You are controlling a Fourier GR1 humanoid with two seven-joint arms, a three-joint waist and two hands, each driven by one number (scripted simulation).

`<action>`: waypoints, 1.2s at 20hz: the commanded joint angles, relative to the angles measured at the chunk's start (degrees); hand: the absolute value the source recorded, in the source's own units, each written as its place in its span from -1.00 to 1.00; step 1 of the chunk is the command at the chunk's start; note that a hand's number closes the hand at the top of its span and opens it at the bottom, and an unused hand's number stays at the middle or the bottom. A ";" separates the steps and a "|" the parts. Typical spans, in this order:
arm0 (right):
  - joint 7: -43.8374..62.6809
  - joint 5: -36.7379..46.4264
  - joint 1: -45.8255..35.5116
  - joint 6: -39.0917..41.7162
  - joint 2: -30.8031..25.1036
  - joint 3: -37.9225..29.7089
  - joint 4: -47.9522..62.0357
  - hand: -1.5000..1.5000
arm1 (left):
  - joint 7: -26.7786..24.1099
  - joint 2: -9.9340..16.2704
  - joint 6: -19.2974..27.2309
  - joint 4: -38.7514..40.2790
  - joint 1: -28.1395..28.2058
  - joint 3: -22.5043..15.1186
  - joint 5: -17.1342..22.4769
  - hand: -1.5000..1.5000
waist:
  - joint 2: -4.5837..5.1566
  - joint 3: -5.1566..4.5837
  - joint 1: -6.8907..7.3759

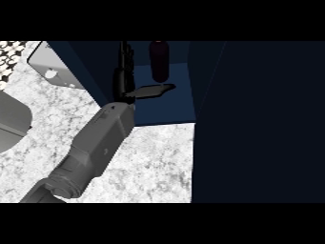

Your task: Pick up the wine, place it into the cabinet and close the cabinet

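Your hand (127, 78) reached into the dark blue cabinet (166, 109), its fingers (126, 57) straight and pressed together, the thumb (154, 90) stuck out sideways, pinching nothing. The wine (158, 59) stood upright inside the cabinet, just beside the fingers and above the thumb, apart from both. Behind the forearm lay the marbled counter (151, 162). I could not tell which arm this was.

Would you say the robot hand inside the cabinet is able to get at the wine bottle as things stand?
Probably yes. The robot hand is open inside the cabinet, its thumb pointing toward the wine bottle just beside it, with nothing visible between them.
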 commanded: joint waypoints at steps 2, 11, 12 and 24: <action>1.61 3.12 0.91 -2.35 1.66 3.44 -4.13 -1.00 | 2.57 0.07 3.77 -9.34 8.37 -9.05 7.27 -1.00 | -0.39 -0.12 1.04; 1.52 -1.14 2.13 -1.03 -1.25 -2.67 -5.16 -1.00 | 3.37 0.07 22.78 -34.72 22.47 -30.04 12.98 -1.00 | -0.28 -0.07 3.02; 1.75 -2.45 4.07 -0.98 -1.42 -3.88 -6.63 -1.00 | 3.34 0.07 22.84 -38.11 26.41 -29.72 10.17 -1.00 | -0.56 -0.03 3.90; 1.06 2.85 1.58 -2.84 -0.23 0.36 -5.35 -1.00 | 8.31 2.76 33.31 -65.32 41.32 -39.43 2.39 -1.00 | -0.31 -0.08 4.35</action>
